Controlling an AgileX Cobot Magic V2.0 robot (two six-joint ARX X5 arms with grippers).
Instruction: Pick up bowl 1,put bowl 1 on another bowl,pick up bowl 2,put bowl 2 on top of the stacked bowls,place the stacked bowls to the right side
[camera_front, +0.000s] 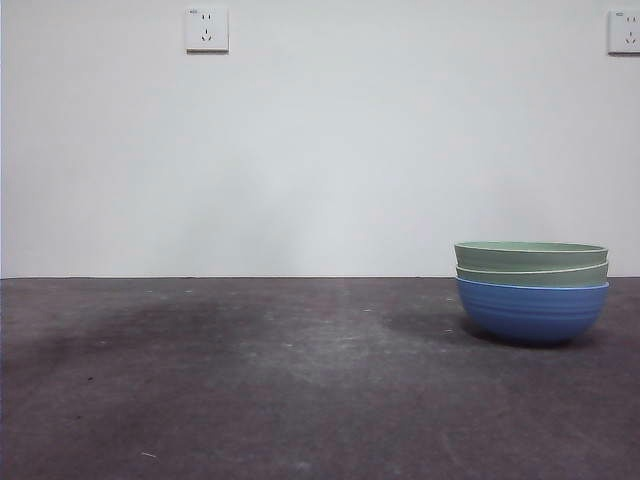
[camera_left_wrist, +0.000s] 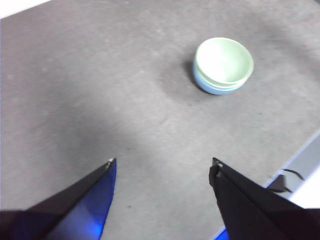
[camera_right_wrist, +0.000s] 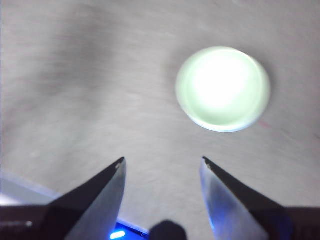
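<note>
The stacked bowls stand on the table at the right: a blue ridged bowl at the bottom with two pale green, light-rimmed bowls nested in it. The pile also shows in the left wrist view as the stacked bowls and from above in the right wrist view as the stacked bowls. My left gripper is open, high above the table and well away from the pile. My right gripper is open too, raised above the table, apart from the pile. Neither arm shows in the front view.
The dark grey table stretches left of the bowls. A white wall with two sockets stands behind. The table's edge shows in the left wrist view.
</note>
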